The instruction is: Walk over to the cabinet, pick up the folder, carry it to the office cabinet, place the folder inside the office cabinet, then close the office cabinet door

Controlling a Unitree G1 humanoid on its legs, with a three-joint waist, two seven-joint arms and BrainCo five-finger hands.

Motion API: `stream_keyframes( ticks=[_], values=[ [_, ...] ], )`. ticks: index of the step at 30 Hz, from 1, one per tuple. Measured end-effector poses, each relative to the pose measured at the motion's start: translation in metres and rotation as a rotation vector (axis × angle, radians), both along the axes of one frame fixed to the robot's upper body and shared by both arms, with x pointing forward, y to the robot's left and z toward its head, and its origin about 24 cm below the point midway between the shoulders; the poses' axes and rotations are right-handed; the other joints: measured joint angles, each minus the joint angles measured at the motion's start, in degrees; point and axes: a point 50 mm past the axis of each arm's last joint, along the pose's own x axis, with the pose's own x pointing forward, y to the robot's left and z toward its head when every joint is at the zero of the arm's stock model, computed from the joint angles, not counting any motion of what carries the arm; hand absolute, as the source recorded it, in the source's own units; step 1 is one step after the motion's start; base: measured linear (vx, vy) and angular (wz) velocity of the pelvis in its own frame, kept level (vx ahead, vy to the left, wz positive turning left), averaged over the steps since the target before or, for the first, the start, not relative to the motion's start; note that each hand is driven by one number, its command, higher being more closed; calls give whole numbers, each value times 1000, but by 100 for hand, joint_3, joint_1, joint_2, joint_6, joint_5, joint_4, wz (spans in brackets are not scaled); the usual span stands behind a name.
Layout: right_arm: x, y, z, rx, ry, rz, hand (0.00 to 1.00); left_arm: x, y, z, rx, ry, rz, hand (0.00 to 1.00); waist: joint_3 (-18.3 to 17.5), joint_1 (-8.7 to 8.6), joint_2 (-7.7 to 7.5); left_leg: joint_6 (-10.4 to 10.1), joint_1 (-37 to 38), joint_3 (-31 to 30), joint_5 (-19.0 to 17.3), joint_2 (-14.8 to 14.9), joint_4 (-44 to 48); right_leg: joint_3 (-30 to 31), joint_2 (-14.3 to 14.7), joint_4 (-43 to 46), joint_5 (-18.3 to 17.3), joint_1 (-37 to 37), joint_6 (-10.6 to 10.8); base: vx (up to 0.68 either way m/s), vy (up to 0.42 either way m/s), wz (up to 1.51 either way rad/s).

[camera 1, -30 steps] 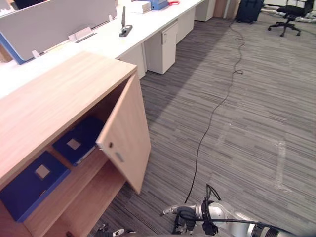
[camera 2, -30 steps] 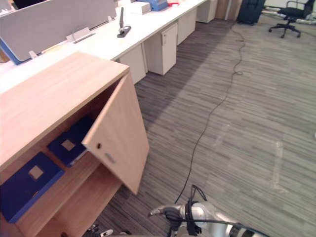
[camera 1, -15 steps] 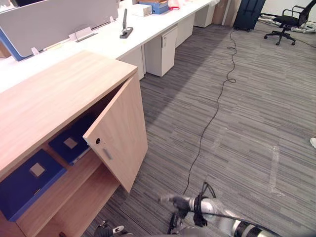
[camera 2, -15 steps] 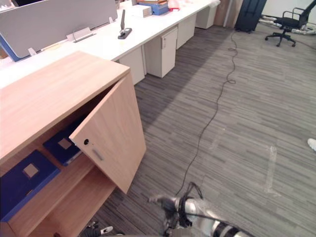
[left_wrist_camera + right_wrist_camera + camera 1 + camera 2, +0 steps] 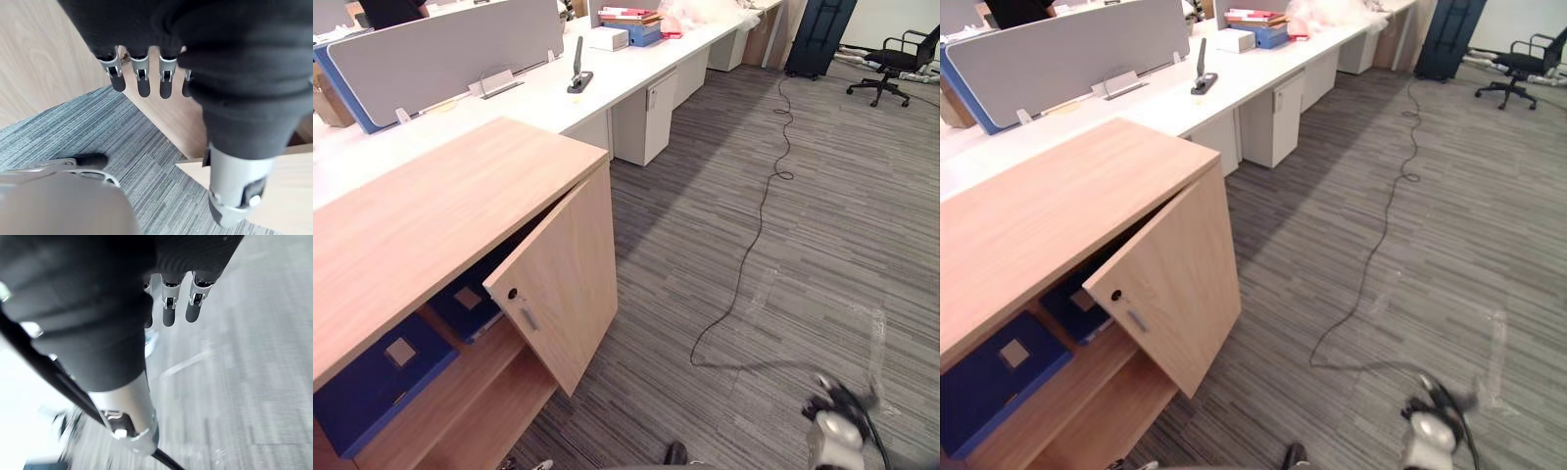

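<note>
Right arm has swung out from 6 o'clock of the head view to 5 o'clock. The whole view has shifted too, so the camera moved, not the furniture.

- Right hand (image 5: 168, 308): fingers straight and loose, nothing in them, grey carpet (image 5: 783, 245) beyond.
- Left hand (image 5: 140, 84): fingers likewise straight and empty, hanging close to a pale wood panel, with carpet below.
- Cabinet (image 5: 460, 206) at 9 o'clock, door (image 5: 570, 284) standing half open.
- Two blue folders lie flat on the upper shelf inside: near folder (image 5: 377, 382) at 8 o'clock, far folder (image 5: 470, 302) just beyond it, partly behind the door.

Handling, as a judgement: board covers, so stiff and flat, probably light. The smooth faces could slide in a loose pinch. Best hold looks like the edge facing the opening, thumb on top and fingers beneath.

Both folders sit well apart from the right hand, at its 10 o'clock, with the door between. The left hand appears lower than the shelf, touching neither folder.
</note>
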Motion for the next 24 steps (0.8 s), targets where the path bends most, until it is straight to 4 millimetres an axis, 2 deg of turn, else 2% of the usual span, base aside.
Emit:
stream_keyframes(
  ticks=[1,2,3,4,5,6,8,10,11,12,13,14,16,17,18,19,20,21,22,24],
  values=[
    [-12,15,-14,94,-3,-80,0,3,-1,0,-2,-8,12,0,3,4,14,1,73,13,0,-14,-4,-21,-31,1,-13,88,18,91,127,20],
    [-22,40,-30,220,-19,-164,0,7,-3,1,-7,-19,20,0,-11,3,35,4,118,10,2,-39,-4,-145,-89,5,-38,168,69,54,117,34],
    [-25,69,-44,369,-55,-220,0,13,-7,1,-18,-35,21,0,-4,28,65,27,148,7,16,-84,-17,-230,-155,22,-69,250,128,6,104,45],
    [-24,93,-52,462,-56,-193,0,16,-12,1,-30,-47,22,0,-25,51,96,63,145,-17,28,-109,-33,-326,-210,53,-120,276,202,-5,71,51],
    [-20,95,-52,471,-78,-175,0,18,-15,1,-39,-57,24,0,-33,40,108,100,137,-54,44,-149,-51,-387,-265,66,-145,305,238,-30,109,58],
    [-10,96,-52,496,-106,-81,0,23,-24,2,-56,-73,3,0,-47,73,122,203,130,-198,58,-241,-93,-554,-390,127,-182,345,280,-40,125,68],
    [8,112,-53,562,-118,63,0,29,-37,2,-85,-87,-41,0,-68,112,112,336,35,-469,57,-375,-60,-806,-587,278,-233,377,353,-57,126,80],
    [25,140,-56,672,-105,228,0,39,-43,4,-93,-104,-129,0,-77,124,109,554,-178,-1259,183,-636,-62,-1507,-1021,756,-431,472,557,-32,88,157],
    [26,145,-56,686,-95,259,0,40,-44,4,-95,-104,-150,0,-79,129,108,587,-232,-1487,236,-694,-64,-1713,-1136,890,-487,536,623,34,86,199],
    [28,151,-57,707,-72,326,0,40,-44,3,-96,-99,-186,0,-78,196,104,666,-278,-1910,332,-851,-92,-1982,-1375,1223,-576,628,671,82,110,180],
    [34,155,-56,724,-72,380,0,43,-43,4,-94,-108,-191,0,-80,336,107,716,-351,-2217,394,-958,-107,-1833,-1546,1511,-638,630,658,86,116,165],
    [37,158,-55,735,-76,402,0,44,-43,5,-91,-109,-204,0,-75,351,103,728,-383,-2386,427,-1000,-112,-1602,-1598,1628,-652,628,635,76,105,130],
    [48,167,-52,765,-110,443,0,48,-39,6,-79,-114,-256,0,-54,371,77,712,-447,-2801,531,-1058,-153,-397,-1601,1961,-714,489,555,51,49,117],
    [56,171,-49,787,-144,446,0,52,-37,7,-76,-119,-286,0,-11,380,60,681,-484,-3172,610,-1084,-189,841,-1412,2071,-1121,365,401,37,-12,106],
    [57,171,-49,792,-154,441,0,53,-35,8,-70,-120,-291,0,0,370,5,670,-554,-3305,639,-1095,-175,1303,-1271,2063,-1369,325,416,36,-95,112],
    [58,171,-48,802,-172,418,0,55,-30,8,-62,-121,-295,0,47,349,-104,612,-675,-3553,679,-1119,-163,1904,-1061,2000,-1617,288,531,29,-191,134],
    [54,169,-50,812,-183,370,0,58,-24,9,-52,-120,-286,0,129,318,-306,502,-863,-3954,748,-1233,-137,2458,-800,1831,-1855,262,527,26,-218,136],
    [51,167,-52,814,-176,348,0,60,-23,9,-54,-125,-272,0,156,323,-378,455,-922,-4067,772,-1275,-141,2540,-800,1823,-2034,277,617,16,-247,124],
    [46,166,-54,825,-172,298,0,61,-20,10,-54,-129,-254,0,168,339,-426,368,-972,-4167,808,-1306,-179,2602,-776,1853,-2153,332,811,4,-248,87],
    [31,154,-59,810,-152,226,0,56,-23,8,-83,-127,-179,0,205,346,-268,290,-928,-4334,859,-1107,-358,2244,-660,2031,-2329,338,749,-21,-289,77]
  ],
)
